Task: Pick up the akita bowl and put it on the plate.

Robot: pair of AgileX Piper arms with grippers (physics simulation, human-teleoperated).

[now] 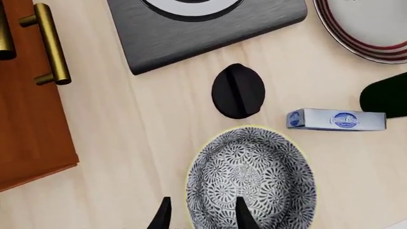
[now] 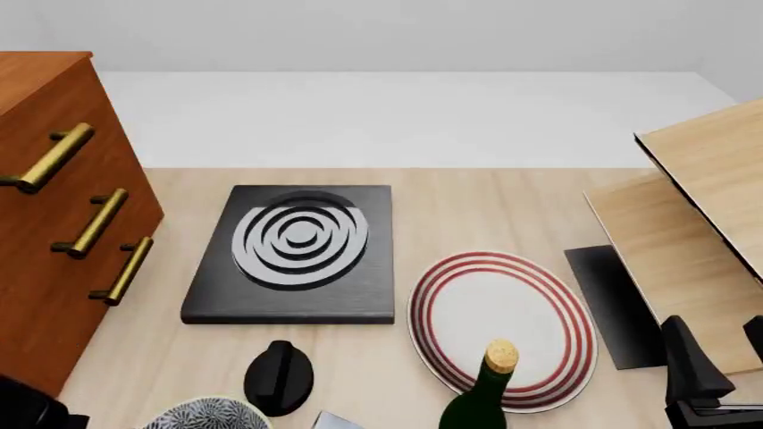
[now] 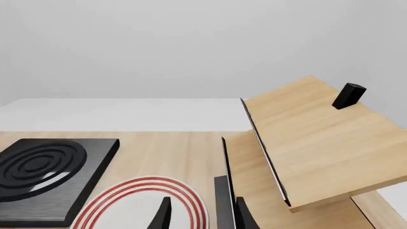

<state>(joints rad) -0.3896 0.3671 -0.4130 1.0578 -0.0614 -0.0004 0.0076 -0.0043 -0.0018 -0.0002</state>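
Note:
The akita bowl (image 1: 251,179), black-and-white floral with a pale rim, sits on the wooden table near its front edge; the front view shows only its top (image 2: 209,414). My left gripper (image 1: 203,215) is open and straddles the bowl's rim, one finger inside the bowl and one outside. The plate (image 2: 501,326), white with red rings, lies to the right of the bowl, and its edge shows in the left wrist view (image 1: 365,33). My right gripper (image 3: 203,215) is open and empty, low at the front right (image 2: 719,349), beyond the plate's (image 3: 137,202) right side.
A black stove knob (image 1: 238,90) and a blue-white box (image 1: 336,119) lie just beyond the bowl. A green bottle (image 2: 487,398) stands in front of the plate. Also here are a burner block (image 2: 298,250), a brass-handled cabinet (image 2: 60,223) at left and a wooden rack (image 2: 703,214) at right.

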